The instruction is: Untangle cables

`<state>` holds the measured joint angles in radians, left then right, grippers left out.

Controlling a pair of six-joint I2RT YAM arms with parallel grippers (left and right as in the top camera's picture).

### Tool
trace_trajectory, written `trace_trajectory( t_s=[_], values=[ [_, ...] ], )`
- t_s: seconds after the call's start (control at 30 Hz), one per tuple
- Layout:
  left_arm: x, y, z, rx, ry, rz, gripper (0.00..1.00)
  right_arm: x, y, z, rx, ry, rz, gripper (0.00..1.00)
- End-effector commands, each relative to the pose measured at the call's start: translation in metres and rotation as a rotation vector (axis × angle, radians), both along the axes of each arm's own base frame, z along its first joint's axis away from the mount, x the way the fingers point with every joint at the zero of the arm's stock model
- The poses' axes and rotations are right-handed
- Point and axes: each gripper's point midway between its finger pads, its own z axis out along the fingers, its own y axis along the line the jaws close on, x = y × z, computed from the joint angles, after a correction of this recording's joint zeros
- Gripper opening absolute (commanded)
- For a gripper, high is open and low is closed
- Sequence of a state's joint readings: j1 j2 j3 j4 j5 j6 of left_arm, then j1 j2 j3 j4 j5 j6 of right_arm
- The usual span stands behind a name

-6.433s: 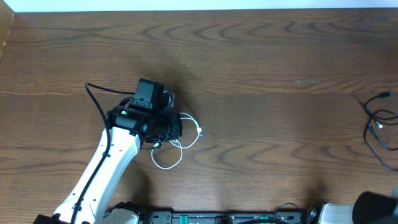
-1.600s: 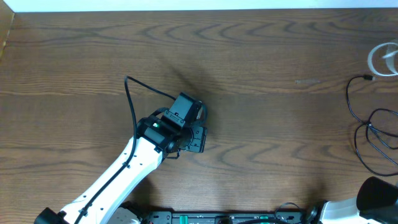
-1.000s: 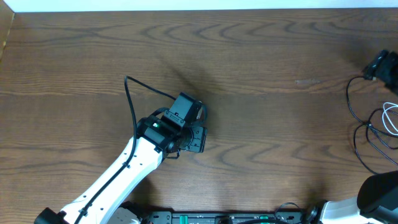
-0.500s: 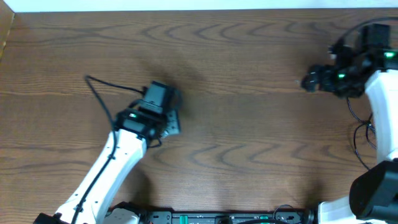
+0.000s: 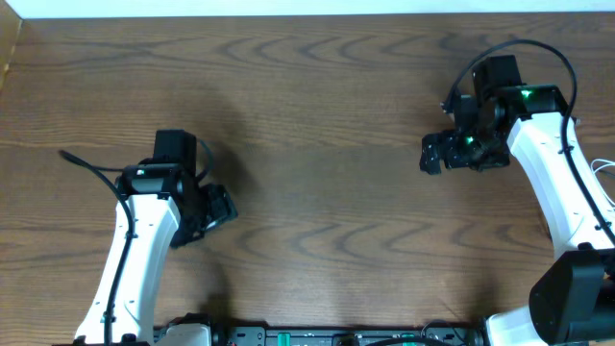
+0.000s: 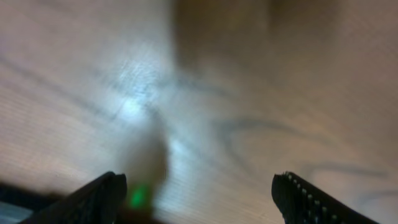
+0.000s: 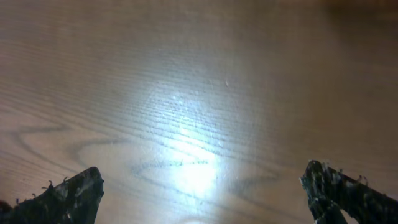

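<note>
Of the cables, only a thin white one (image 5: 606,165) shows, as a sliver at the table's right edge, behind my right arm. No black cable can be made out. My left gripper (image 5: 223,210) hangs over bare wood at the left. In the left wrist view it (image 6: 199,198) is open, with only blurred table between its fingertips (image 6: 102,196). My right gripper (image 5: 430,155) is over bare wood right of centre, well left of the white cable. The right wrist view shows it (image 7: 202,194) wide open and empty.
The thick black lead of the left arm (image 5: 82,163) sticks out to the left, and the right arm's lead (image 5: 519,45) loops above that arm. A pale wall edge (image 5: 288,8) runs along the table's far side.
My left arm has swung left, away from the table's middle, and its jaws have widened. My right arm has come in from the right edge toward the centre, covering the cables there.
</note>
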<state>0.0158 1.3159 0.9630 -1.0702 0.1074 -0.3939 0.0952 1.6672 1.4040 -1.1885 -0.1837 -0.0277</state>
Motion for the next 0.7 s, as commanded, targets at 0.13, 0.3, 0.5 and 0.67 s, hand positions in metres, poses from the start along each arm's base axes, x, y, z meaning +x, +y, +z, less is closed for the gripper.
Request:
trace_trajectory(
  t_s=[0.13,0.3,0.5,0.67],
  values=[
    [-0.028,0.0,0.002,-0.011,0.101,-0.073,0.8,-0.021,-0.007,0.016,-0.027,0.018,-0.056,0.99],
    [-0.03,-0.002,0.005,-0.026,0.091,-0.079,0.8,-0.031,-0.014,0.05,-0.048,-0.105,-0.065,0.99],
    [-0.029,-0.004,0.023,-0.025,-0.029,-0.116,0.8,-0.046,-0.018,0.087,-0.031,-0.342,-0.076,0.99],
    [-0.029,-0.004,0.05,0.002,-0.283,-0.122,0.8,-0.069,-0.024,0.102,-0.027,-0.542,-0.092,0.99]
  ],
)
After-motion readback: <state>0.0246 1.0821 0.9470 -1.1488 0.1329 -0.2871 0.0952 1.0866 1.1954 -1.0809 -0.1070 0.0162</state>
